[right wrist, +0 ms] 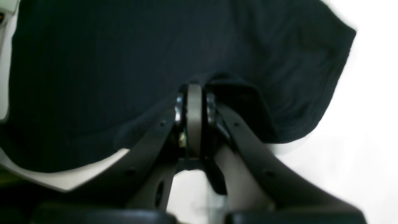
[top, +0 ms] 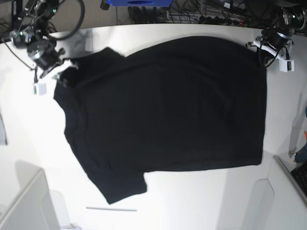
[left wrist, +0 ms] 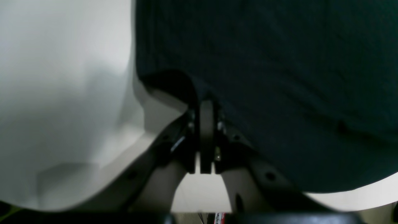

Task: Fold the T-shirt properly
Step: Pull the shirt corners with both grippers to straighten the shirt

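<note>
The T-shirt (top: 168, 110) is spread out with its far edge held up over the white desk (top: 201, 201) by both grippers, plain black side up, no print visible. In the base view its body fills most of the desk's middle, w/ the straight hem edge running down that view's right side. One short sleeve sticks out toward the bottom, near the desk's front; the other sleeve sits at the upper left corner of the cloth.

Left gripper (left wrist: 206, 104) is at the shirt's corner on the base view's upper right. Its wrist cam shows the jaws pressed together, pinching a bit of the black fabric edge; the cloth lifts into a small fold right at the tips, w/ white desk showing under it. Rest of the fabric fills the wrist view's right half, blurry.

Right gripper (right wrist: 194, 88) is at the base view's upper left, by the sleeve. Jaws also pressed together, nipping a raised ridge of black cloth. The sleeve end curves off to the right of the tips in its wrist view, w/ the hem seam faintly visible; white desk beyond it.

A tangle of cables (top: 211, 9) runs along the desk's far edge, approx. behind the shirt, apart from it.
</note>
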